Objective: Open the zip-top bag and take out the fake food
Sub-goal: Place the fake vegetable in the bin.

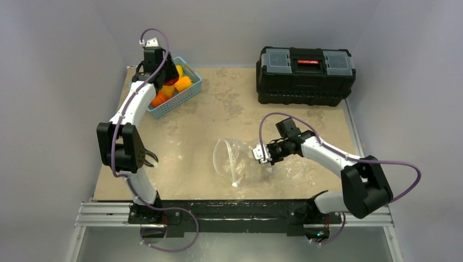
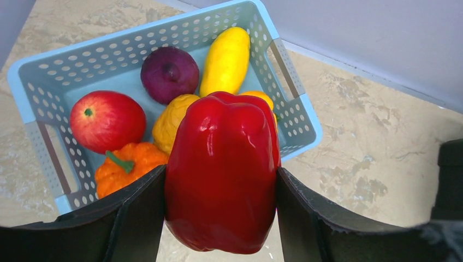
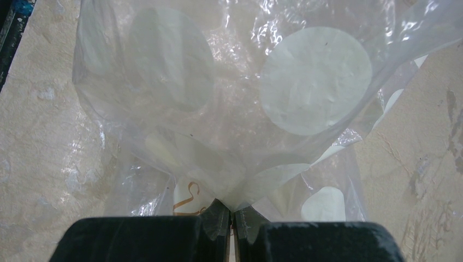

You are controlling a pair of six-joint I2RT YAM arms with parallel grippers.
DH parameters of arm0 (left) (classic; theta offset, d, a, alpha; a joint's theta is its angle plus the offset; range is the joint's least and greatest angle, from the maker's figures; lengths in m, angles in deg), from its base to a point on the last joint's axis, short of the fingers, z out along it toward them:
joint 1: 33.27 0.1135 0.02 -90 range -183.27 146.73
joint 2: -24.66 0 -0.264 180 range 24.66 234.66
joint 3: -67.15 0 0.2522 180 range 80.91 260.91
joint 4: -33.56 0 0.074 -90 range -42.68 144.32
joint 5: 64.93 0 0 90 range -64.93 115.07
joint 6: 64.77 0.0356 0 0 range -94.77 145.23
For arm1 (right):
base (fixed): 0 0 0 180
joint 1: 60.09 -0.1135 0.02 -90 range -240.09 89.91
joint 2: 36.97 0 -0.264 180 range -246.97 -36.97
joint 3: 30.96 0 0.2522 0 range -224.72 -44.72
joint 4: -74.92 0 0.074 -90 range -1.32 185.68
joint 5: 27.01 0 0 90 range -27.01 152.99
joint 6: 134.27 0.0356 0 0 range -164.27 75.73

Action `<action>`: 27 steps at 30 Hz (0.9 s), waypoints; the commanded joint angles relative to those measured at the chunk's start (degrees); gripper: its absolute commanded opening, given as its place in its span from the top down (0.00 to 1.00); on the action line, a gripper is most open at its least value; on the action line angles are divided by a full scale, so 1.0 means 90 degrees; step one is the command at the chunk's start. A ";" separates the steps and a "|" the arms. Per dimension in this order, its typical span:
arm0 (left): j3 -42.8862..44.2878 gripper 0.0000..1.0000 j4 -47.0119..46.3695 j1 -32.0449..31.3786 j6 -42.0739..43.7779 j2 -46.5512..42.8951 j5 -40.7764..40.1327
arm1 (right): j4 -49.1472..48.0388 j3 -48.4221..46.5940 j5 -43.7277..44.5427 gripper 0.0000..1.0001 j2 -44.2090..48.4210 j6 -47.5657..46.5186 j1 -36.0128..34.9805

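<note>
- Sandy brown tabletop (image 1: pixel 218 109) fills the middle of the top view, with grey walls all around it.
- Black toolbox (image 1: pixel 306 73) sits at the upper right.
- Blue basket (image 1: pixel 183 100) sits at the upper left, with red, purple, yellow and orange fake food (image 2: pixel 106 120) inside.
- Left jaws squeeze a shiny red pepper (image 2: pixel 221 169) just over the basket.
- Right jaws are pinched tight on the spotted bag (image 1: pixel 232 158), which lies at the lower middle of the tabletop.
</note>
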 commanded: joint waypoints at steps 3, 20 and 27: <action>0.0789 1.00 -0.0139 0.0064 0.0471 0.0600 0.0075 | -0.0025 -0.0101 0.0025 1.00 -0.0086 -0.0062 0.0020; 0.2250 1.00 -0.0511 0.0140 0.1144 0.2295 -0.0103 | -0.0015 -0.0158 0.0016 1.00 -0.0174 -0.0052 0.0032; 0.2399 0.61 -0.0681 0.0162 0.1346 0.2701 -0.0242 | 0.0002 -0.0167 0.0016 1.00 -0.0201 -0.0043 0.0031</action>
